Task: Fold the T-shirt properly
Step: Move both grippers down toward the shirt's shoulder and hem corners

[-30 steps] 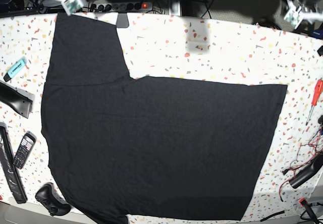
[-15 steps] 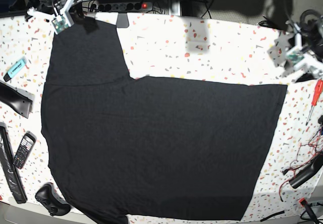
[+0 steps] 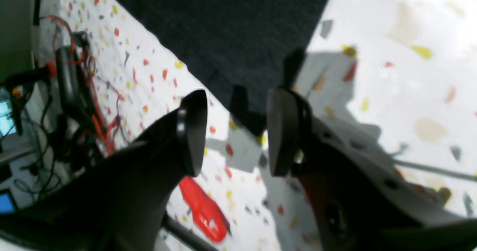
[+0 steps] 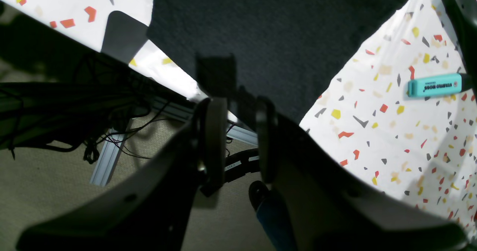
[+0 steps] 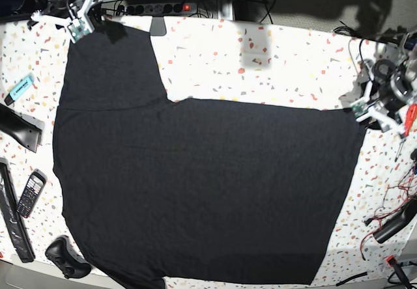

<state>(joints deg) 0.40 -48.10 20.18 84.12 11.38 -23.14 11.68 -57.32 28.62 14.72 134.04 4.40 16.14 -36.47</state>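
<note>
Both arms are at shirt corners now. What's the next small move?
Probably lower both open grippers onto the fabric and close. The left gripper hovers over the T-shirt hem corner; the right gripper sits over the sleeve's far corner; neither has cloth between its jaws.

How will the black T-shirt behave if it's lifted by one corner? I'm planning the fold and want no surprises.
The T-shirt lies perfectly flat against the table, so it is probably limp and will drape. It spreads wide, so a single corner lift likely drags the rest. Its matte weave in the left wrist view suggests the left hand would not slip easily.
</note>
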